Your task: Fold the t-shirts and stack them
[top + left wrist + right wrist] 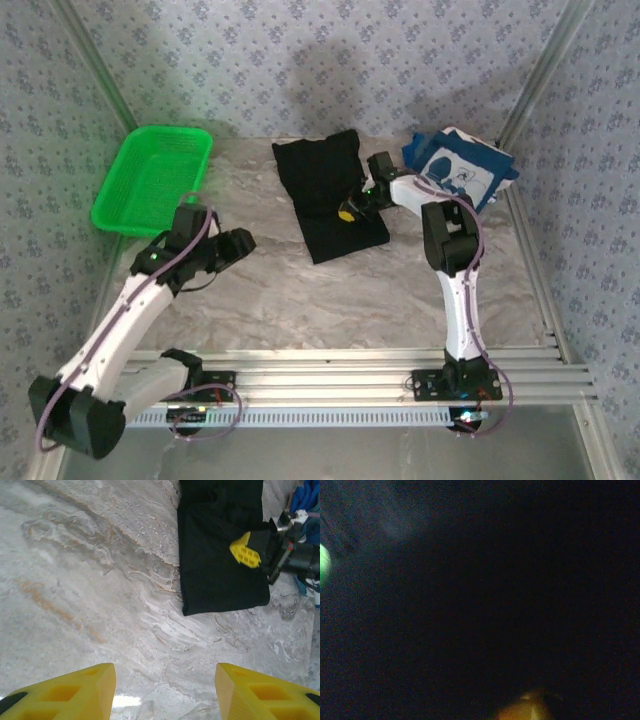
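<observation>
The black t-shirt (325, 190) lies folded into a long rectangle at the back middle of the marble table. My right gripper (347, 212) is down on its front half, shut with the black cloth pinched between its yellow fingers. In the left wrist view the same shirt (215, 575) shows with the right gripper (245, 551) on it. Dark cloth (470, 580) presses close to the right wrist camera. The navy blue t-shirt (465, 172) with white print lies at the back right. My left gripper (240, 243) hovers open over bare table at the left, with nothing between its fingers (75, 692).
A green plastic basket (150, 180) stands at the back left corner. Bare marble table (300, 300) stretches between the arms and the shirts. Metal rails run along the table's near edge and right side.
</observation>
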Motion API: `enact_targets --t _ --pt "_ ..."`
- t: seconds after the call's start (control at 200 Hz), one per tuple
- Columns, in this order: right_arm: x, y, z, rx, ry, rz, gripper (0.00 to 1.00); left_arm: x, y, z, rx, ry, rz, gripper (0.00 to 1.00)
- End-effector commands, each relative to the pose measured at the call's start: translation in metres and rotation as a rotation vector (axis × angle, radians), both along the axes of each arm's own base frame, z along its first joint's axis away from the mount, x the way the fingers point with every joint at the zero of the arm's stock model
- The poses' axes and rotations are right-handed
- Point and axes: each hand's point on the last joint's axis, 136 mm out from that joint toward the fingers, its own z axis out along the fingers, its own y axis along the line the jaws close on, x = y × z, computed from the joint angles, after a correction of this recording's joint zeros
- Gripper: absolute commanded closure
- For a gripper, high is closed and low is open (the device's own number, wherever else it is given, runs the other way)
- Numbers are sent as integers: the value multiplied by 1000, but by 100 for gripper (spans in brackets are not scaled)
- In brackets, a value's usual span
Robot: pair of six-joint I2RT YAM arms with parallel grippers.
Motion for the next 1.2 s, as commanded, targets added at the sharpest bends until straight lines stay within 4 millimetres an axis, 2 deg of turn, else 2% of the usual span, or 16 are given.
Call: enact_targets --t 0.0,0.04,0.16,0.275,0.395,0.505,0.605,0.68,0.79,0.815,0.859,0.894,1.014,1.094,1.099,1.194 --pt "55 3 27 63 -104 -82 100 -25 13 -17 16 66 49 45" --pt "70 7 35 93 -128 -94 100 -32 15 -22 14 77 52 46" --pt "103 5 50 177 -169 -138 90 -46 16 -36 14 90 59 45" --pt "116 -6 74 258 -207 -163 80 -48 9 -45 24 76 44 45" --pt "94 -30 112 217 -271 -95 72 -42 -2 -47 14 52 21 43" --pt "46 -66 134 100 -270 -38 64 -35 -17 -50 -13 53 -6 41" --pt "-2 -119 124 -78 -221 -46 52 -26 -36 -52 -62 50 -23 39" --pt "-35 -147 117 -126 -211 -58 41 -17 -53 -56 -148 53 -15 36" --pt "-73 -171 97 -98 -203 -80 30 -3 -78 -63 -290 86 0 34" --pt "-75 -174 94 -72 -223 -91 29 1 -84 -63 -311 89 -1 34" --pt "-77 -176 91 -32 -247 -99 28 7 -96 -62 -341 92 -11 34" --pt "-87 -173 78 -6 -224 -83 28 13 -105 -61 -350 97 -16 34" --pt "-85 -154 65 48 -227 0 29 33 -135 -68 -388 124 -27 34" --pt "-83 -146 49 54 -194 30 29 47 -151 -78 -396 145 -28 35" --pt "-79 -146 52 53 -207 32 29 48 -152 -79 -394 148 -27 35" --pt "-70 -139 41 70 -177 46 31 60 -158 -99 -376 185 14 36"
